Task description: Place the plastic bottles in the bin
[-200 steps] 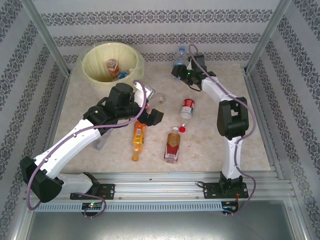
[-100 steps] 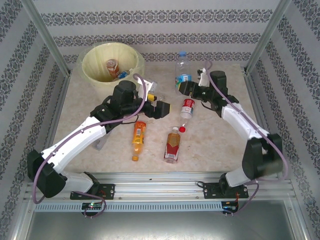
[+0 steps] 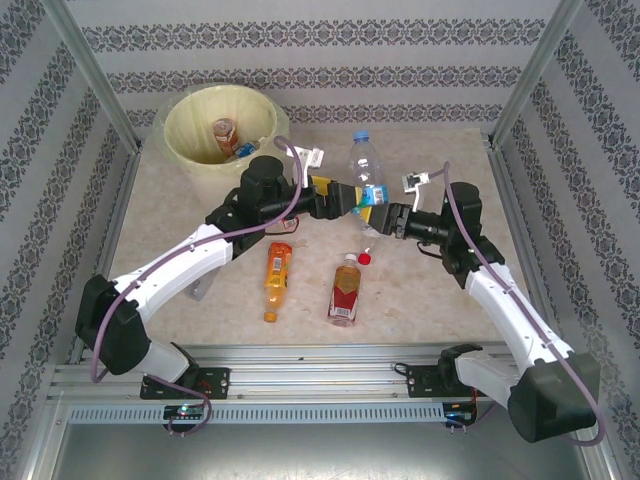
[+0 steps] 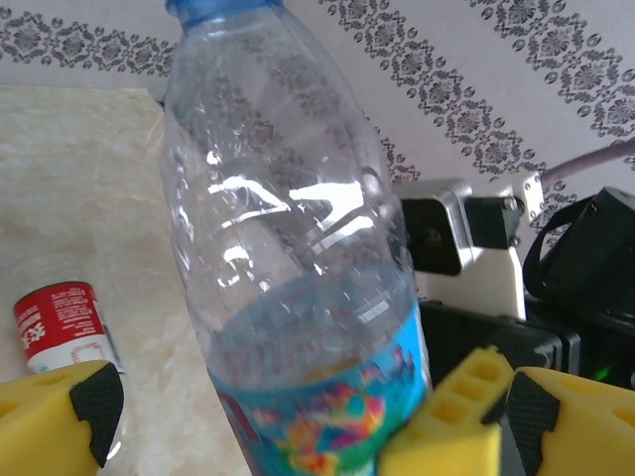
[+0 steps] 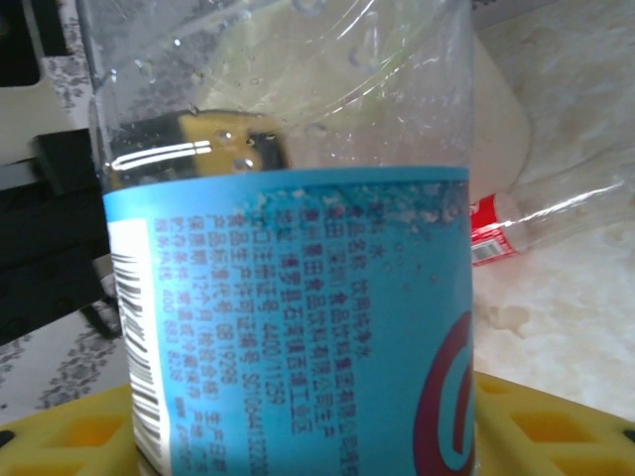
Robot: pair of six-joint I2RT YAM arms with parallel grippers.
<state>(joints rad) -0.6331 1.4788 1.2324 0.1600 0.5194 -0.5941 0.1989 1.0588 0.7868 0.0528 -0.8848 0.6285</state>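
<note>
A clear plastic bottle (image 3: 365,172) with a blue label and blue cap stands upright above the table's middle. My right gripper (image 3: 380,216) is shut on its lower part, yellow pads pressing the label (image 5: 298,327). My left gripper (image 3: 356,200) is open, its yellow fingers (image 4: 62,416) standing apart on either side of the same bottle (image 4: 288,248). An orange bottle (image 3: 277,274) and an amber red-labelled bottle (image 3: 346,289) lie on the table in front. A red-labelled bottle (image 4: 62,322) lies under the grippers. The bin (image 3: 180,135) at the back left holds two bottles (image 3: 225,133).
Patterned walls and metal posts (image 3: 525,80) close in the back and sides. An aluminium rail (image 3: 320,365) runs along the near edge. A small grey object (image 3: 203,288) lies under my left arm. Bare marble table (image 3: 450,160) shows at the back right.
My right arm carried the blue-labelled bottle from the back wall toward the middle. My left gripper swung right to meet it and now straddles it.
</note>
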